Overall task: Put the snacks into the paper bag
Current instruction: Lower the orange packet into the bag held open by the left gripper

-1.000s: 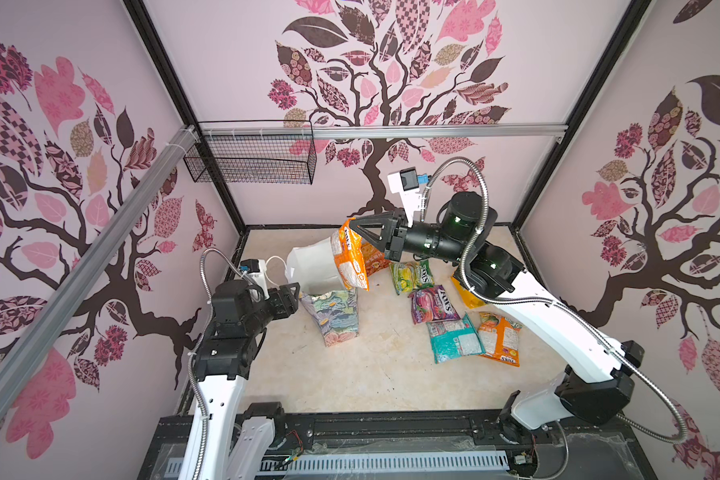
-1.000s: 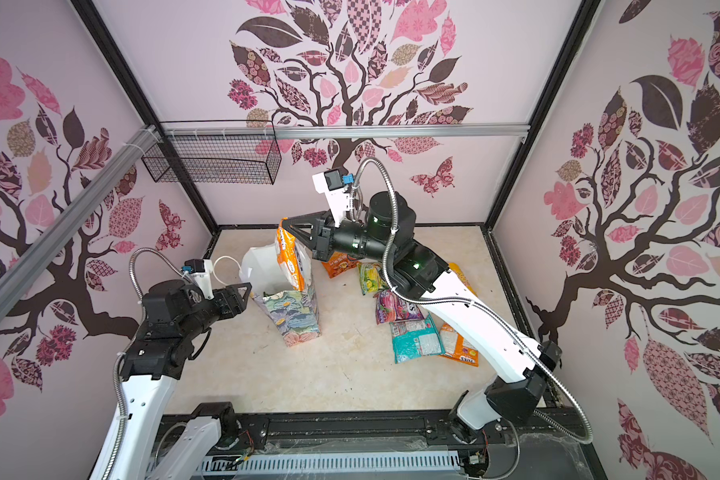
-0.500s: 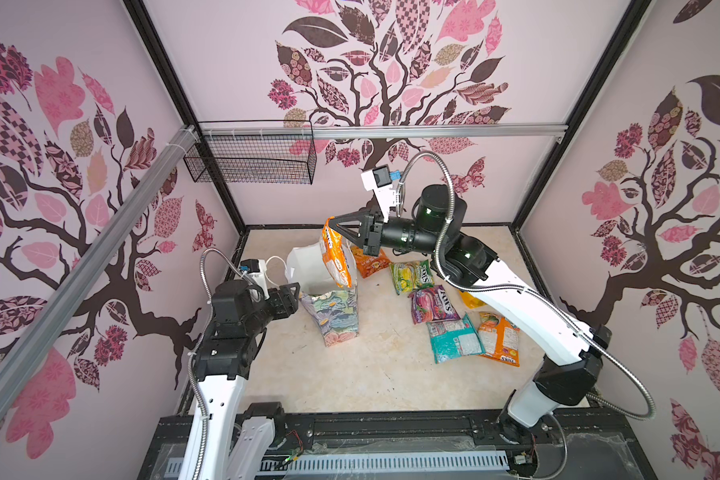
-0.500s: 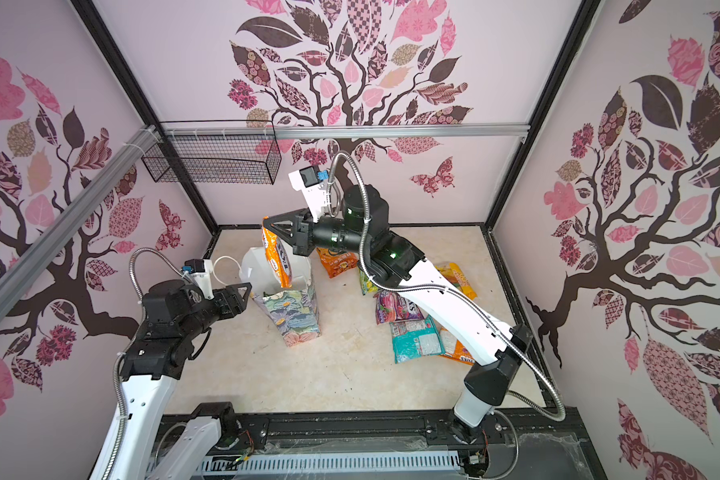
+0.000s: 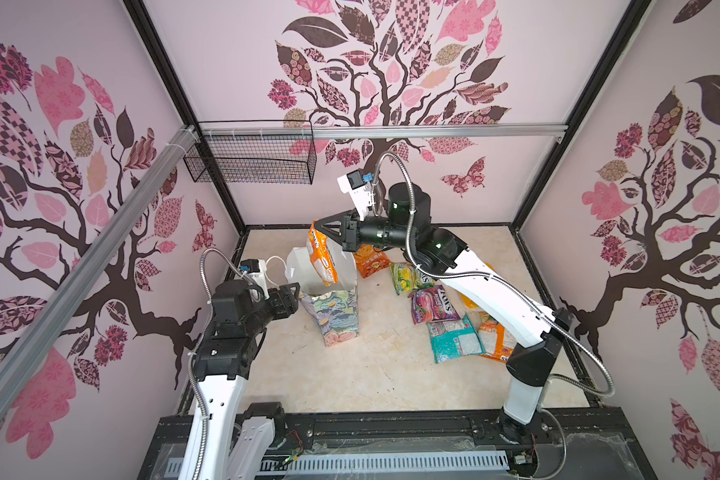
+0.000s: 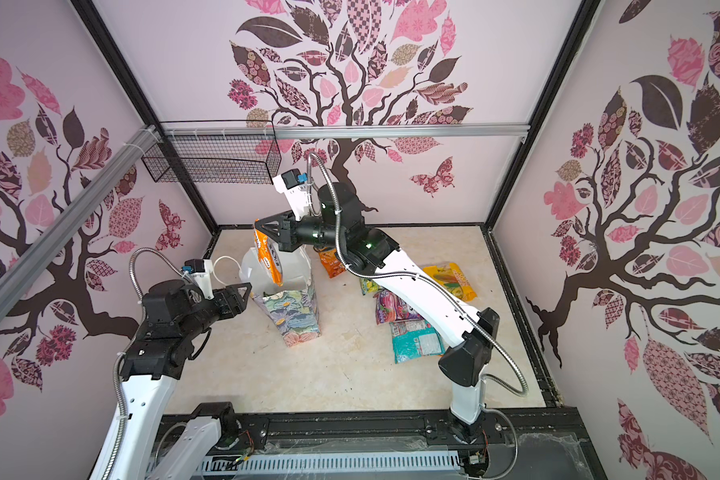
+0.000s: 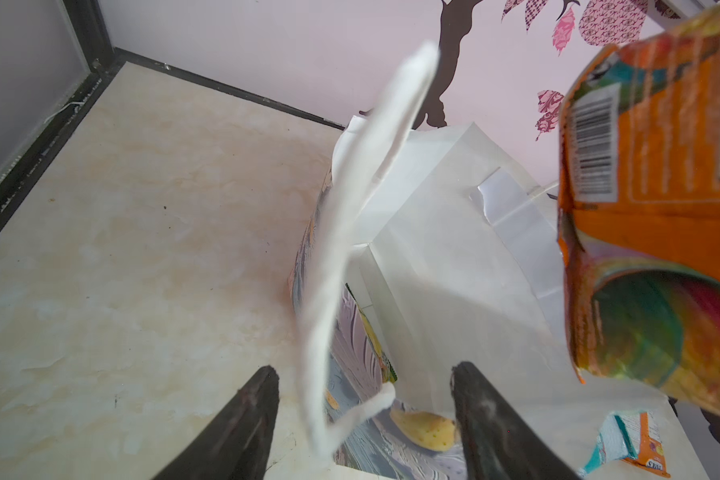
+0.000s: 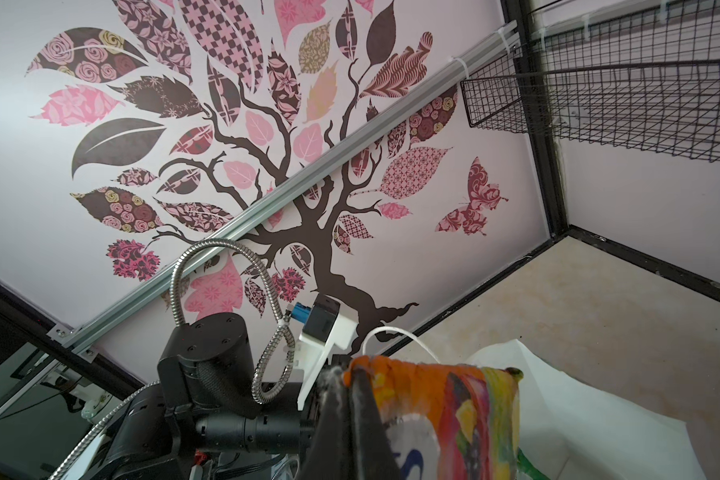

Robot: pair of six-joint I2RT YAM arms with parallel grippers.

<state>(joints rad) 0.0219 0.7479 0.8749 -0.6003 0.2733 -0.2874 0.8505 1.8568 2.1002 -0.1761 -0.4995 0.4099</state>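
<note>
Above the paper bag (image 5: 333, 316), orange packet (image 5: 323, 262) hangs vertically.

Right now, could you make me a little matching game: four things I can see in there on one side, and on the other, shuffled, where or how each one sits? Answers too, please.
Things
1. orange-and-white packet
2. paper bag
3. teal packet
4. wire basket

States
A. hangs up high, off the table
B. lies flat on the table
C. dangles from the shut right gripper, above the bag's mouth
D. stands upright, mouth open

Pairs: 1-C, 2-D, 3-B, 4-A
</note>
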